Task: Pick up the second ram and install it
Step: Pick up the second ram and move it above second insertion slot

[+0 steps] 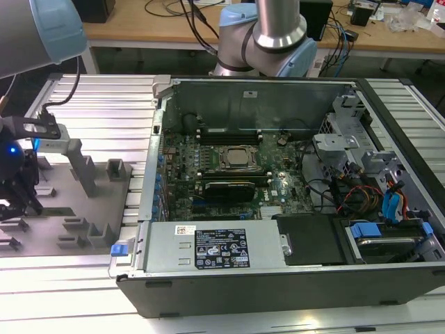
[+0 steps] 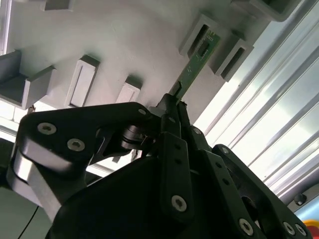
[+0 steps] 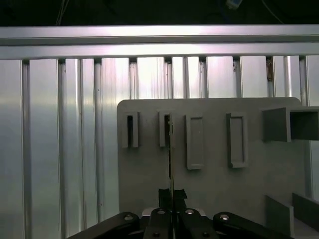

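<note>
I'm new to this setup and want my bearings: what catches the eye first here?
The open computer case dominates the exterior view, its circuit board bared. At that view's left, over the grey tray, the gripper is shut on a thin green ram stick whose far end is clear of the tray slot.

light: bright overhead | glare: slotted table [image 1: 69, 299] (blown white) | case interior [image 1: 264, 104]: shadowed

We lose the gripped end of the second ram [image 2: 197, 62] behind the gripper [image 2: 173, 103] (clamped on it); its body is within the frame in both wrist views.
</note>
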Tool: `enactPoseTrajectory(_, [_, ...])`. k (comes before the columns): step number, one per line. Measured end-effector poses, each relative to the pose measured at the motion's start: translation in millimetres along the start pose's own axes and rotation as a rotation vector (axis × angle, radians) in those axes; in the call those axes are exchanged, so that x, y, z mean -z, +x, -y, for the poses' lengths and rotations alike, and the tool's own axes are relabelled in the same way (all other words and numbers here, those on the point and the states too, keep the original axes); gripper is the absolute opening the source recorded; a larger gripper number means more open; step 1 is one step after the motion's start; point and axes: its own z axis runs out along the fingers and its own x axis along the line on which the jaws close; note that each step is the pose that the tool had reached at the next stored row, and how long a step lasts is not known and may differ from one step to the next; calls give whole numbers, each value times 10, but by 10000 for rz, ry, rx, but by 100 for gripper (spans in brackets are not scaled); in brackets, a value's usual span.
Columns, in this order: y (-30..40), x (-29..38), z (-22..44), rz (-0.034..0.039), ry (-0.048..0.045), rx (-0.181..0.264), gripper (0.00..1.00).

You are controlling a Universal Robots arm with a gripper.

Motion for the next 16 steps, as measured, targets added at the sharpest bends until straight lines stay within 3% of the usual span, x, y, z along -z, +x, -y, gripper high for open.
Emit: enactPoseTrajectory(16, [-6, 258, -10, 0, -1, 0, 13])
